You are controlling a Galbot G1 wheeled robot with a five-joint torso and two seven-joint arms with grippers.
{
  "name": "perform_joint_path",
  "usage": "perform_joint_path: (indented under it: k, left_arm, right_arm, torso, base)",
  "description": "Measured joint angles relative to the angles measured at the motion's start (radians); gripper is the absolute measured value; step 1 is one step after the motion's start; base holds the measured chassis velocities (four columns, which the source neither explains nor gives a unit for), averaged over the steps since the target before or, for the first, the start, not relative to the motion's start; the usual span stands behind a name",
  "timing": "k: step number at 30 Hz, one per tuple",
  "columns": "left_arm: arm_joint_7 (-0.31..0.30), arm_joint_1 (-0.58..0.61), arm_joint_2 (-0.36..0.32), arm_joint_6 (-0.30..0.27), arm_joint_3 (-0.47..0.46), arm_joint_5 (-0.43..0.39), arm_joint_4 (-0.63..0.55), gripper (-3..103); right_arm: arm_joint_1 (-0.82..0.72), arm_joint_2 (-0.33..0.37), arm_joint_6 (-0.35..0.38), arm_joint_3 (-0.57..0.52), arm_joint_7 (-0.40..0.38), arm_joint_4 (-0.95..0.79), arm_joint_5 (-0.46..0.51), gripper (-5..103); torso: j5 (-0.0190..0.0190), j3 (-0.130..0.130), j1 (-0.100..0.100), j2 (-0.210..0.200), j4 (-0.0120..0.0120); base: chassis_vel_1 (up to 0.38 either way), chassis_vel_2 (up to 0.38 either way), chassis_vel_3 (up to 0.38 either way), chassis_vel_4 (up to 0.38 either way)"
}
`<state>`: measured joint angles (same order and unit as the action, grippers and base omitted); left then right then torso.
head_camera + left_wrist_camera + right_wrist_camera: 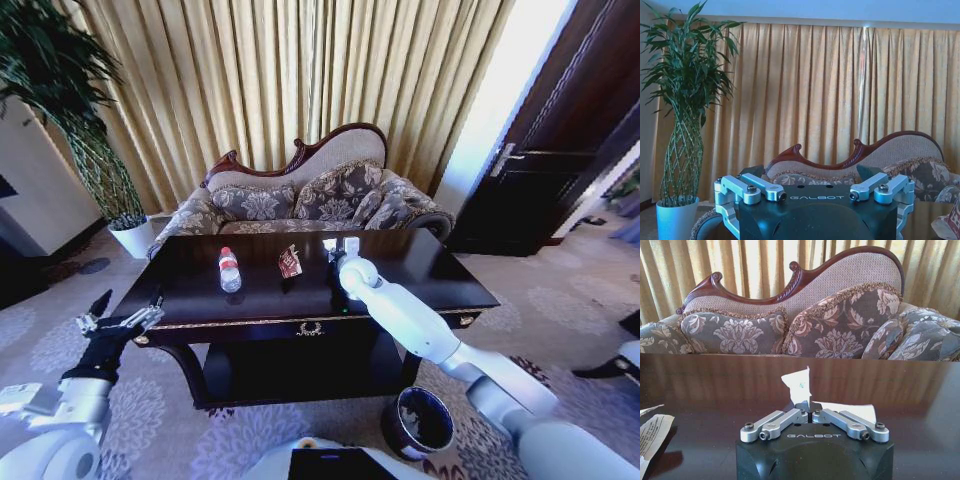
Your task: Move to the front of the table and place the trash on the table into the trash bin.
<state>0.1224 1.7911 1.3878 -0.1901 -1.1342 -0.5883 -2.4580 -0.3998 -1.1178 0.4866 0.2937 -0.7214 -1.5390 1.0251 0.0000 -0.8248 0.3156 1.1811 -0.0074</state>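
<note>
While the left hand (122,318) hangs wide open off the counter's left front corner, touching nothing, the right arm reaches across the dark counter (440,275) and its right hand (811,416) has its fingers drawn together on a white scrap (799,384) near the far edge. In the right wrist view the scrap stands up from between the closed fingertips, and a second white scrap (852,411) lies flat just beside them on the glossy top. The bottle (230,270) with its red cap stands upright on the left half of the counter, well apart from the right hand. The reddish wrapper (290,263) sits between the bottle and the scraps, crumpled and tilted. The bin (418,421) stands on the carpet below the counter's front right side, beside the right arm's elbow, its mouth open upward. Behind the counter is a patterned sofa (300,200) against the curtains (280,80), and a plant (90,150) in a white pot stands at the left.
</note>
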Motion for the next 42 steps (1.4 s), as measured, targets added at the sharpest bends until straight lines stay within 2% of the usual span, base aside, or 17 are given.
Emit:
perform_joint_path:
  k: [5, 10, 14, 17, 18, 21, 22, 24, 25, 28, 29, 31, 32, 33, 34, 37, 42]
  left_arm:
    - [0.0, -0.001, 0.0, 0.002, 0.0, -0.002, 0.002, 100]
    - [0.0, -0.005, -0.003, 0.002, -0.001, -0.013, 0.004, 100]
    - [-0.001, -0.01, -0.008, 0.002, -0.004, -0.021, 0.004, 100]
    - [-0.003, -0.018, -0.013, 0.002, -0.008, -0.033, 0.004, 100]
    - [-0.003, -0.018, -0.013, 0.002, -0.008, -0.033, 0.004, 100]
    - [-0.004, -0.02, -0.015, 0.002, -0.011, -0.042, 0.001, 100]
    - [-0.004, -0.02, -0.015, 0.002, -0.011, -0.042, 0.001, 100]
    - [-0.005, -0.022, -0.016, 0.002, -0.01, -0.044, 0.0, 100]
    - [-0.005, -0.022, -0.016, 0.002, -0.01, -0.044, 0.0, 100]
    - [-0.004, -0.026, -0.019, 0.002, -0.004, -0.046, -0.005, 100]
    - [-0.004, -0.026, -0.019, 0.002, -0.004, -0.046, -0.005, 100]
    - [-0.005, -0.029, -0.02, 0.003, -0.003, -0.046, -0.007, 100]
    - [-0.005, -0.029, -0.02, 0.003, -0.003, -0.046, -0.007, 100]
    - [-0.005, -0.031, -0.023, 0.002, -0.004, -0.049, -0.007, 100]
    - [-0.005, -0.031, -0.023, 0.002, -0.004, -0.049, -0.007, 100]
    - [-0.006, -0.031, -0.031, 0.002, -0.012, -0.061, -0.008, 100]
    - [-0.008, -0.034, -0.046, -0.001, -0.014, -0.067, -0.007, 100]
  right_arm:
    - [-0.004, 0.013, -0.004, 0.0, 0.0, -0.017, 0.0, 0]
    - [-0.022, 0.038, -0.045, -0.015, 0.009, -0.075, 0.002, 0]
    - [-0.049, 0.079, -0.082, -0.039, 0.029, -0.153, 0.002, 0]
    - [-0.103, 0.151, -0.115, -0.094, 0.051, -0.276, -0.001, 0]
    - [-0.103, 0.151, -0.115, -0.094, 0.051, -0.276, -0.001, 0]
    - [-0.191, 0.222, -0.121, -0.181, 0.073, -0.401, -0.002, 0]
    - [-0.191, 0.222, -0.121, -0.181, 0.073, -0.401, -0.002, 0]
    - [-0.317, 0.287, -0.121, -0.286, 0.102, -0.505, -0.006, 0]
    - [-0.317, 0.287, -0.121, -0.286, 0.102, -0.505, -0.006, 0]
    - [-0.496, 0.369, -0.126, -0.447, 0.115, -0.633, -0.039, 0]
    - [-0.496, 0.369, -0.126, -0.447, 0.115, -0.633, -0.039, 0]
    - [-0.584, 0.387, -0.127, -0.525, 0.115, -0.7, -0.043, 0]
    - [-0.584, 0.387, -0.127, -0.525, 0.115, -0.7, -0.043, 0]
    - [-0.673, 0.388, -0.127, -0.592, 0.112, -0.766, -0.044, 0]
    - [-0.673, 0.388, -0.127, -0.592, 0.112, -0.766, -0.044, 0]
    - [-0.826, 0.361, -0.111, -0.703, 0.108, -0.863, -0.049, 0]
    - [-0.961, 0.316, -0.102, -0.804, 0.111, -0.936, -0.089, 0]
  torso:
    - [-0.0001, 0.0, 0.0, 0.0, 0.0]
    - [0.0, 0.0, 0.0, 0.0, 0.0]
    - [0.0, 0.0, 0.0, 0.0, 0.0002]
    - [0.0001, 0.0, 0.0, 0.0, 0.0]
    - [0.0001, 0.0, 0.0, 0.0, 0.0]
    - [0.0001, 0.0, 0.0, 0.0, 0.0002]
    - [0.0001, 0.0, 0.0, 0.0, 0.0002]
    - [0.0003, 0.0, 0.0, 0.0, -0.0001]
    - [0.0003, 0.0, 0.0, 0.0, -0.0001]
    - [0.0003, 0.0, 0.0, 0.0, -0.0004]
    - [0.0003, 0.0, 0.0, 0.0, -0.0004]
    - [0.0001, 0.0, 0.0, 0.0, -0.0002]
    - [0.0001, 0.0, 0.0, 0.0, -0.0002]
    - [0.0002, 0.0, 0.0, 0.0, 0.0004]
    - [0.0002, 0.0, 0.0, 0.0, 0.0004]
    - [0.0, 0.0, 0.0, 0.0, 0.0]
    - [0.0, 0.0, 0.0, 0.0, -0.0001]
  base:
    - [0.0, 0.0, 0.0, 0.0]
    - [0.0, 0.0, 0.0, 0.0]
    - [0.0, 0.0, 0.0, 0.0]
    - [0.0, 0.0, 0.0, 0.0]
    - [0.0, 0.0, 0.0, 0.0]
    - [0.0, 0.0, 0.0, 0.0]
    - [0.0, 0.0, 0.0, 0.0]
    - [0.0, 0.0, 0.0, 0.0]
    - [0.0, 0.0, 0.0, 0.0]
    - [0.0, 0.0, 0.0, 0.0]
    - [0.0, 0.0, 0.0, 0.0]
    - [0.0, 0.0, 0.0, 0.0]
    - [0.0, 0.0, 0.0, 0.0]
    - [0.0, 0.0, 0.0, 0.0]
    - [0.0, 0.0, 0.0, 0.0]
    - [0.0, 0.0, 0.0, 0.0]
    - [0.0, 0.0, 0.0, 0.0]
